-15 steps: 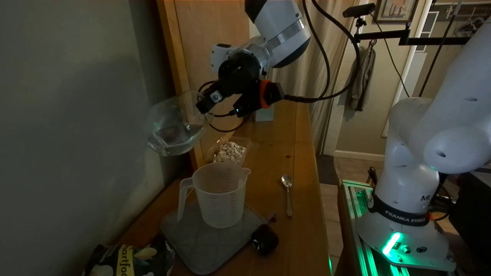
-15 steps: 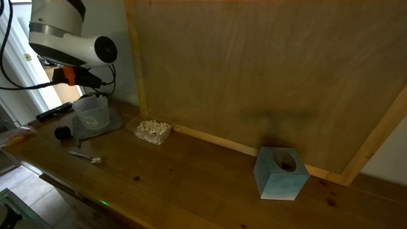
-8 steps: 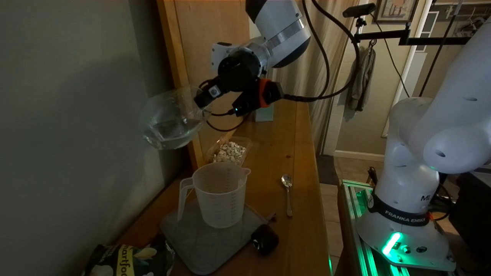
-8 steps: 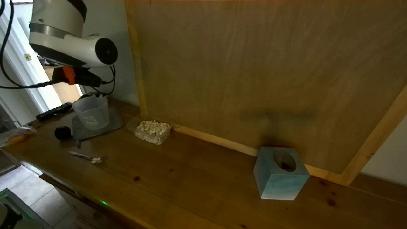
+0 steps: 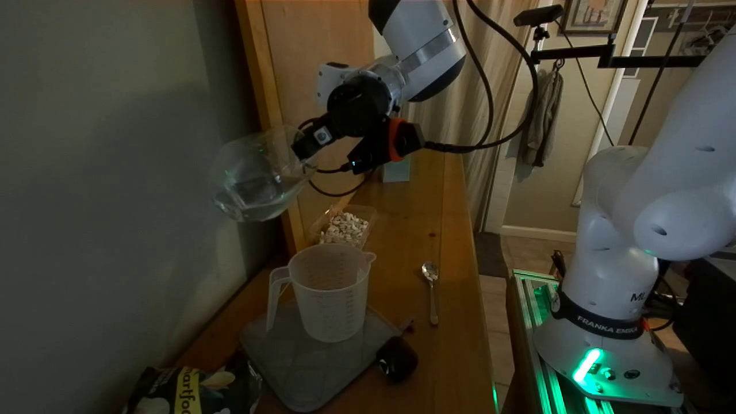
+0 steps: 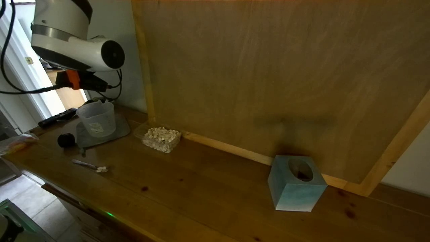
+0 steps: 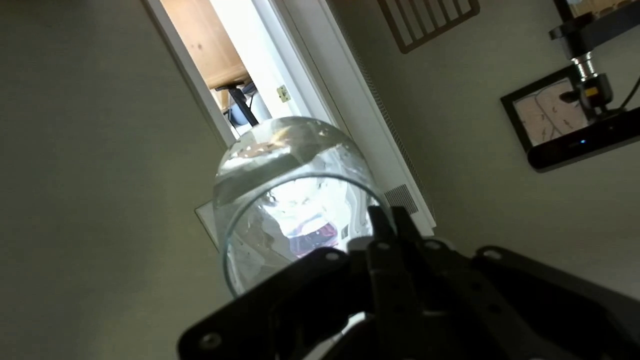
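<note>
A black bag with a yellow label lies at the near left of the wooden counter, partly out of sight. Farther back and higher, a clear glass is held tipped in midair before the gray wall, its mouth angled up to the right, clear liquid pooled in its lower part. At its right is the black gripper, its fingers pinching the glass at the rim, one on each side of the wall, as the wrist view shows. Lower down, apart from the glass, a translucent measuring jug stands upright on a gray mat, handle to the left, spout to the right. Beyond the jug sits a tub of pale flakes, seen in both exterior views. A round black object, too dark to identify, rests at the mat's right edge. Toward the counter's far end stands a blue box with an oval opening. Farther right lies a metal spoon, its bowl pointing away, pale flakes in it. At far right, the white robot base shows a green light; a gray garment hangs in the distance.
</note>
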Robot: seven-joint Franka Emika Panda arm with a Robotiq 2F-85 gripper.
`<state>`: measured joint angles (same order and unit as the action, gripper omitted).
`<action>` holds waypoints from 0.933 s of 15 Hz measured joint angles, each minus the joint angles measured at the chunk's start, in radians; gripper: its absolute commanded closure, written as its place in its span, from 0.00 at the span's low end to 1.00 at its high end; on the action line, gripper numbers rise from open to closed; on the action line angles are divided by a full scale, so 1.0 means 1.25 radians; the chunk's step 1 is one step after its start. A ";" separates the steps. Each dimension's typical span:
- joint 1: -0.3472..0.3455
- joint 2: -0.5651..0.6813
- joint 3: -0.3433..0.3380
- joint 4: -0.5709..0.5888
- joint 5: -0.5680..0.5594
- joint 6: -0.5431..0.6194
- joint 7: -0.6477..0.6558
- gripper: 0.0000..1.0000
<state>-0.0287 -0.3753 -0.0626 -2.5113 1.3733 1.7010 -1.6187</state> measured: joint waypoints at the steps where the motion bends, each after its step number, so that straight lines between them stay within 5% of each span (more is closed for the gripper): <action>1: -0.001 0.000 -0.001 0.000 0.000 -0.003 -0.001 0.99; 14: -0.009 0.000 -0.003 0.000 0.023 -0.024 -0.020 0.99</action>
<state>-0.0402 -0.3753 -0.0660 -2.5114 1.4023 1.6715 -1.6438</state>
